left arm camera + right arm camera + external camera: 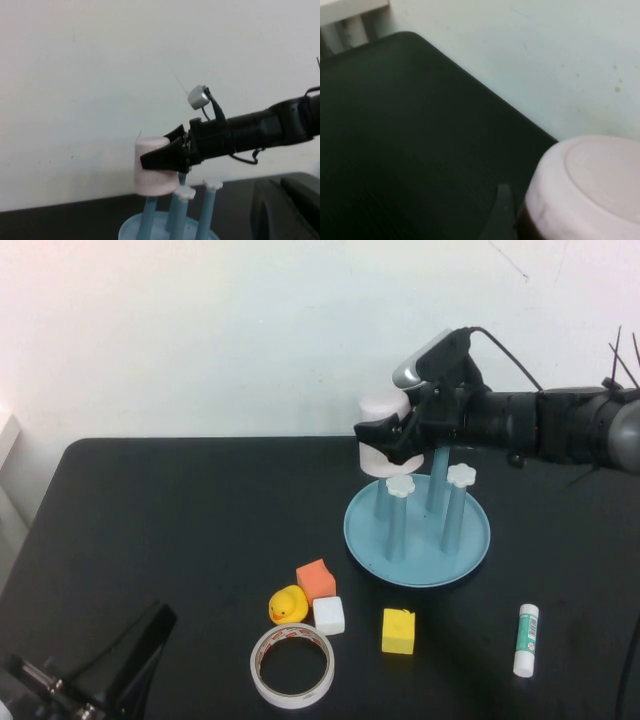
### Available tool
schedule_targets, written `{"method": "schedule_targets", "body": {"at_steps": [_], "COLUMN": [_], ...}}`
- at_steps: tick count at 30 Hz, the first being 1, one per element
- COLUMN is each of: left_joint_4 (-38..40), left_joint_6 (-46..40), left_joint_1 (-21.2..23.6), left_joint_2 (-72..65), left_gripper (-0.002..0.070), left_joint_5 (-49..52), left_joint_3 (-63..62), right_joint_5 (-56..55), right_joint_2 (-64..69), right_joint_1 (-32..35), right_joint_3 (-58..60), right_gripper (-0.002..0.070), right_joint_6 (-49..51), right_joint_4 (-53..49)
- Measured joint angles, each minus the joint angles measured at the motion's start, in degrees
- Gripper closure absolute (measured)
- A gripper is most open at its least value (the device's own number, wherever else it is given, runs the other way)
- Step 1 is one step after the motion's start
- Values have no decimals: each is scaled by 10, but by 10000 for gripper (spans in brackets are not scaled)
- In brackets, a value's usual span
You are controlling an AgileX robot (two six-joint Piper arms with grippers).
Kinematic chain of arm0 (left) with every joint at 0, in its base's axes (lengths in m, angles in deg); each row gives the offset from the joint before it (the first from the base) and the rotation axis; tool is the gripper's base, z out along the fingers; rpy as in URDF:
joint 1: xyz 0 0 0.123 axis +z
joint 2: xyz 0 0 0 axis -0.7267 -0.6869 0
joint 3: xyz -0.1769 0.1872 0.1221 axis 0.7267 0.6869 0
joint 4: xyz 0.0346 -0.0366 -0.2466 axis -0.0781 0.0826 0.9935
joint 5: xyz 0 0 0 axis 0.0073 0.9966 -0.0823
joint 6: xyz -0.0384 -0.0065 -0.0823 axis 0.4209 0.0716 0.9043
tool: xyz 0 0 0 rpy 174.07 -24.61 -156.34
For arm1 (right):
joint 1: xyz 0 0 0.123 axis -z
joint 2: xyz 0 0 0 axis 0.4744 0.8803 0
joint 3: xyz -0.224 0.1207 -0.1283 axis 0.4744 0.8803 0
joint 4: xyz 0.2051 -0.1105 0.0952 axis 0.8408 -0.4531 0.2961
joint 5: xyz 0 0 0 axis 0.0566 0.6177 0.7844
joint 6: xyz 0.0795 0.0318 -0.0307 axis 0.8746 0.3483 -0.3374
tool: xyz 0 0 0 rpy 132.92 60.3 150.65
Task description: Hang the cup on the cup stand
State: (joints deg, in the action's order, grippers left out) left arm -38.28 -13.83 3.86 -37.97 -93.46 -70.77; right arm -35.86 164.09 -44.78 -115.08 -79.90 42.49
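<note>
My right tool (388,443) is letting go of the cup (382,406), upturned on the stand's (417,540) far-left post. My left tool (85,680) sits parked high above the table (160,530); its jaws are shut.

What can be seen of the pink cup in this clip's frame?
The cup is pale pink, smooth and plastic-looking, tapered and handleless. It sits upside down, closed base up, on the far-left post of the cup stand, its rim low around that post's top. The right gripper is open around its side wall. The left gripper is parked at the table's near-left corner, far from it.
</note>
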Motion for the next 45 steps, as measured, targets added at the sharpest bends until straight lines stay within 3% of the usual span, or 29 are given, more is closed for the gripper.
{"method": "schedule_targets", "body": {"at_steps": [9,21,31,35,40,42,45], "left_joint_4": [13,-19,-9,7,7,3,-26], "left_joint_6": [-63,-59,-55,-55,-55,-61,-92], "left_joint_1": [0,0,0,0,0,0,0], "left_joint_2": [0,0,0,0,0,0,0], "left_gripper": [675,675,675,676,676,676,676], "left_joint_5": [6,32,28,8,32,79,198], "left_joint_3": [8,8,8,8,8,5,-46], "right_joint_5": [-19,-56,-31,-3,33,61,102], "right_joint_2": [0,0,-11,-62,-158,-192,-230], "right_joint_1": [0,-1,-1,-1,-1,-1,-1], "right_joint_3": [0,0,0,0,0,0,0], "right_gripper": [59,14,24,129,461,582,646], "right_joint_6": [32,70,82,144,268,302,341], "right_joint_4": [0,2,4,-51,-187,-232,-263]}}
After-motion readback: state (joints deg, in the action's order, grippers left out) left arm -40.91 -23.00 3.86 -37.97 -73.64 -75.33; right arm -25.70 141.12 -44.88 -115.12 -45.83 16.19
